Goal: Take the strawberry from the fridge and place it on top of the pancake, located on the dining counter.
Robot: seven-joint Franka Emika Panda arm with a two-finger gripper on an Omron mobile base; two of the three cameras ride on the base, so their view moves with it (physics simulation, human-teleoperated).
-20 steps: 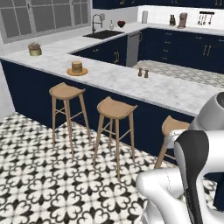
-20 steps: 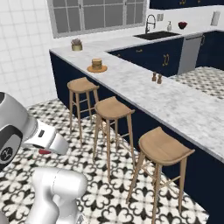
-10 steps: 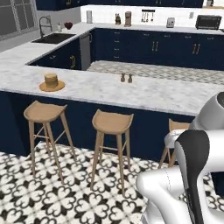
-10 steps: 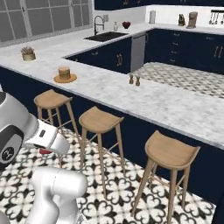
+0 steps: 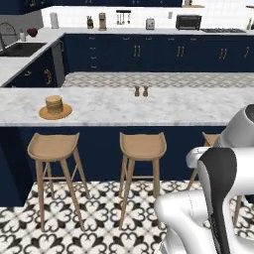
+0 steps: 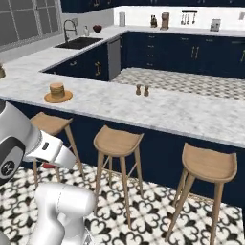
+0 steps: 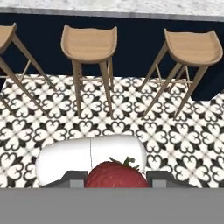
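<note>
Strawberry, the small round red berry [image 7: 114,176], sits between the two dark finger tips of the gripper [image 7: 114,178] in the hand view; jaws held well apart by its width, pinching it from both sides. Beyond the berry: patterned black-and-white floor tiles and the round-seated wooden stools [image 7: 89,43] against the navy base. Fetch from the fridge judged complete; berry is in hand, clear of any surface.

Left base view: long white-grey marble dining counter [image 5: 163,106] runs across the picture beyond the stools. Short stack of tan-brown pancakes on a flat orange-brown plate [image 5: 55,107] stands near the counter's left end, well apart from the small pair of brown shakers [image 5: 141,91] at mid-counter. Nothing red on the stack: placement not yet done.

Right base view: pancake stack [image 6: 58,92] again on the counter's left part, top bare. A spot of red [image 6: 48,165] shows just under the white forearm, well below counter height. Remaining, by judgement: close in on the counter, raise the berry over the stack, release.
</note>
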